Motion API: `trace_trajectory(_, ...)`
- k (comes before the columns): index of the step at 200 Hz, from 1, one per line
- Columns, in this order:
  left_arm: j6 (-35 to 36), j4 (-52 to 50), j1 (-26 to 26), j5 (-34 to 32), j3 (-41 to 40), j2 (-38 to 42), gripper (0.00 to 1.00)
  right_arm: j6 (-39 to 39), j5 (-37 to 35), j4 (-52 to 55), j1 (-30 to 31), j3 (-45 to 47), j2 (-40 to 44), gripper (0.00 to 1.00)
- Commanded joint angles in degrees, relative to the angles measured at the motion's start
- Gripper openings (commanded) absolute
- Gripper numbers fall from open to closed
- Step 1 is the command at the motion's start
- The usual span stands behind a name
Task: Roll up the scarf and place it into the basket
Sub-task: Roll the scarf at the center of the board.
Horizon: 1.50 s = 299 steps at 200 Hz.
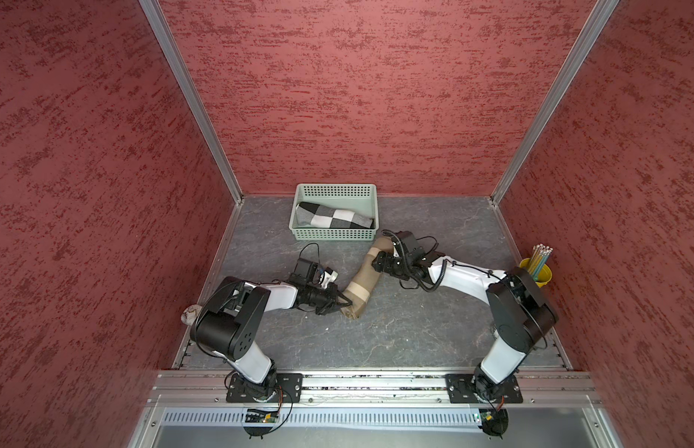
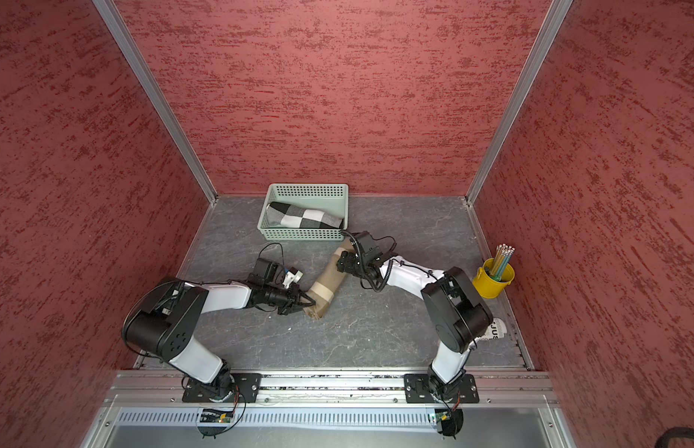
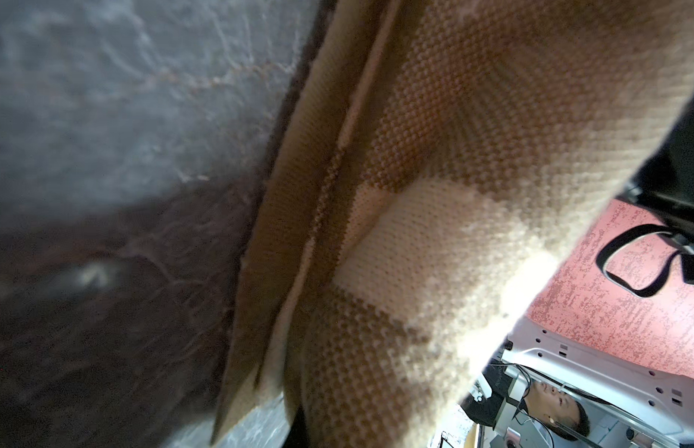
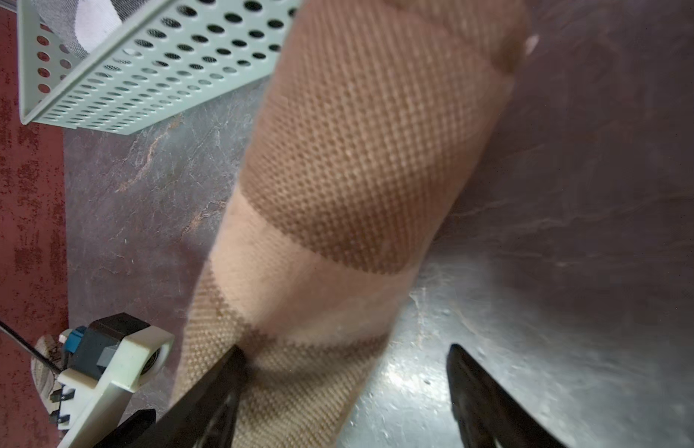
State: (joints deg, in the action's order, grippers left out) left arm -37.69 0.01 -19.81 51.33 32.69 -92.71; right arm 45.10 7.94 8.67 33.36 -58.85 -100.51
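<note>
The rolled tan scarf (image 1: 363, 281) lies slanting on the grey table (image 1: 415, 329), its far end just beside the near right corner of the mint-green basket (image 1: 334, 235), which holds a checked cloth roll (image 1: 334, 217). The left gripper (image 1: 342, 301) pinches the scarf's near end. The right gripper (image 1: 376, 260) is spread over the far part, one finger (image 4: 217, 391) against the fabric, its mate clear.

A yellow bucket (image 1: 536, 276) holding pencils (image 1: 540, 255) is standing at the right edge of the grey tabletop (image 1: 396, 329) in both top views. A black-and-white checked cloth (image 1: 334, 219) is lying at frame centre. A crumpled pale object (image 1: 190, 313) is sitting left of centre in a top view.
</note>
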Motion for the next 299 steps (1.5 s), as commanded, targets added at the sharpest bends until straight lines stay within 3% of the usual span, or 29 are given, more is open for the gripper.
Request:
trace_trajectory(1,-0.02,-4.67,0.32,-4.79,-1.14,-2.30,0.02,5.36,1.46,-6.80,0.47,0.55,-2.64,0.83)
trace_trajectory(15,0.22,-5.39,0.30,-5.40,-1.20,-2.15,0.06,5.96,1.12,-6.39,0.73,-0.48,-4.79,0.82)
trace_trajectory(39,0.26,-7.86,0.36,-7.07,-1.18,0.55,0.25,6.80,-0.40,-3.27,0.98,-2.90,-9.12,0.73)
trace_trajectory(63,0.98,-14.77,0.09,-11.44,0.48,7.76,0.59,6.88,-2.71,0.16,1.70,-4.14,-11.07,0.71)
trace_trajectory(72,1.81,-18.53,-0.25,-14.26,2.10,11.07,0.68,6.68,-3.21,0.73,2.03,-4.26,-11.16,0.71)
trace_trajectory(94,4.35,-26.02,-2.20,-23.29,7.30,16.92,0.74,6.11,-3.88,1.77,2.49,-4.59,-10.64,0.72)
trace_trajectory(114,5.47,-25.28,-4.05,-28.92,10.34,17.21,0.75,5.54,-4.06,2.36,2.76,-5.20,-9.95,0.72)
trace_trajectory(152,4.74,-15.40,-7.87,-30.92,14.07,8.29,0.61,5.35,-4.16,2.70,2.93,-5.58,-8.20,0.73)
trace_trajectory(175,4.68,-14.24,-9.33,-31.91,16.89,1.46,0.44,5.94,-4.15,2.23,3.02,-4.62,-6.75,0.73)
trace_trajectory(218,3.81,-12.81,-9.64,-32.64,18.47,-2.64,0.07,9.28,-3.09,-4.25,3.02,0.71,-1.30,0.76)
trace_trajectory(261,2.80,-11.70,-8.58,-29.72,16.55,-4.31,0.01,13.25,-3.22,-12.55,3.02,8.92,7.17,0.82)
trace_trajectory(299,2.76,-10.84,-8.66,-28.03,16.19,-5.70,0.01,14.38,-1.89,-15.66,4.07,9.55,4.24,0.83)
